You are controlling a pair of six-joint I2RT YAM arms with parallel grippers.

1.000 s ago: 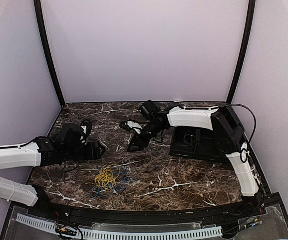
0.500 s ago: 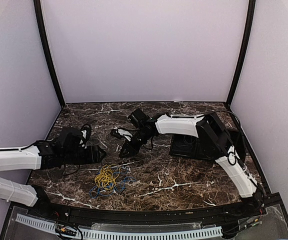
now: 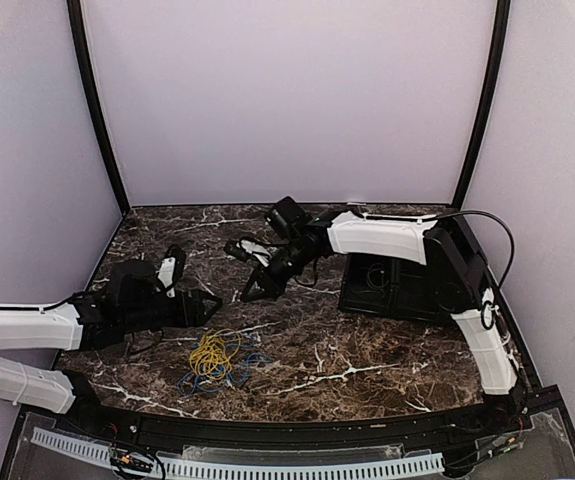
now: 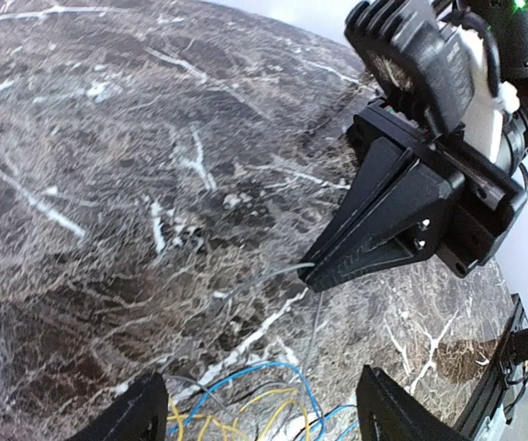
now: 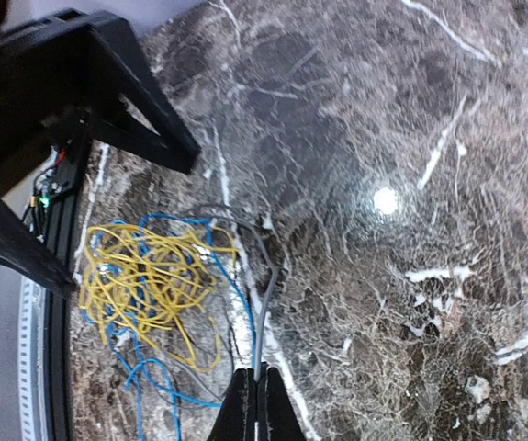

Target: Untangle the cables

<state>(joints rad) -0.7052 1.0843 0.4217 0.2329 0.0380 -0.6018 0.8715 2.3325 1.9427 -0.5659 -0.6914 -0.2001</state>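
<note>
The cables (image 3: pixel 217 360) lie in a loose heap near the table's front. A yellow tangle (image 5: pixel 144 276) is laced with blue wire (image 5: pixel 153 377). A pale grey cable (image 5: pixel 265 303) runs out of the heap into my right gripper (image 5: pixel 261 386), which is shut on its end. In the top view the right gripper (image 3: pixel 250 293) hangs just behind the heap. My left gripper (image 4: pixel 259 418) stands open over the heap's far edge, with blue wire (image 4: pixel 245 377) and yellow wire (image 4: pixel 199 427) between its fingers, which touch nothing. Its view shows the right gripper's tip (image 4: pixel 317 276) pinching the grey cable (image 4: pixel 273 273).
A black box (image 3: pixel 397 285) sits at the right under the right arm. Black frame posts (image 3: pixel 97 120) stand at the back corners. The left arm (image 3: pixel 27 325) lies along the table's left side. A perforated white rail (image 3: pixel 267 465) runs along the front edge.
The right gripper has closed onto the grey cable's end beside the heap. The left gripper has slid right, closer to the heap, still open.
</note>
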